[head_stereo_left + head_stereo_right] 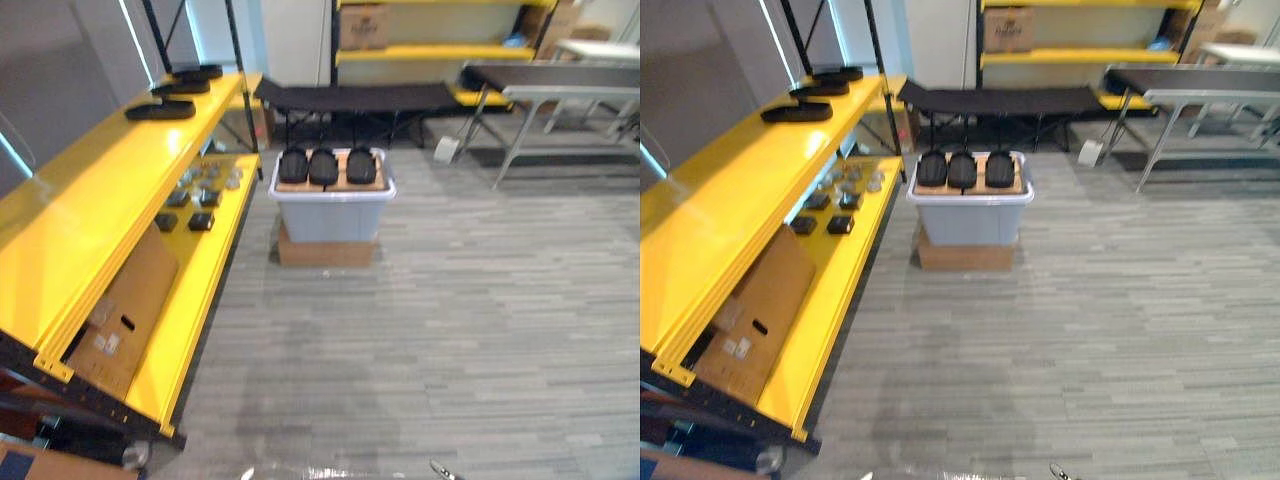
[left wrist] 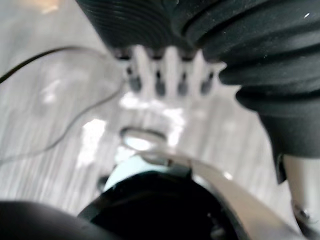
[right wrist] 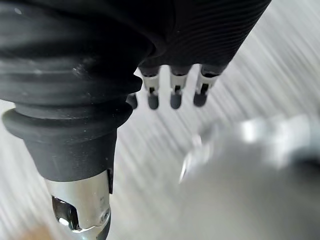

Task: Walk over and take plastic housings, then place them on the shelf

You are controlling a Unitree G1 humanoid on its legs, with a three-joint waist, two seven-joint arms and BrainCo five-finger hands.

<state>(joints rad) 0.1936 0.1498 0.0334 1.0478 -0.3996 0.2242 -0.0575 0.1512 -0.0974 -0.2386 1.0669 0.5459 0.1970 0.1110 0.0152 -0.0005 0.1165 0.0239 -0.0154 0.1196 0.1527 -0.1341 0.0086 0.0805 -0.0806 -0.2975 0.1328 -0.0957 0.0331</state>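
Three black plastic housings (image 1: pixel 323 166) lie side by side on cardboard on top of a grey bin (image 1: pixel 330 218) in the middle of the floor ahead. To the left runs a yellow shelf (image 1: pixel 100 200); three more black housings (image 1: pixel 160 109) rest at the far end of its top board. My left hand (image 2: pixel 165 75) hangs over the floor with straight fingers and holds nothing. My right hand (image 3: pixel 172 92) hangs the same way, open and empty. Both hands are far from the bin.
The bin stands on a flat cardboard box (image 1: pixel 327 252). The shelf's lower board carries small dark parts (image 1: pixel 200 195) and a cardboard box (image 1: pixel 125 310). A black folding cot (image 1: pixel 360 97) stands behind the bin, a metal table (image 1: pixel 560 78) at the back right. Grey floor lies between me and the bin.
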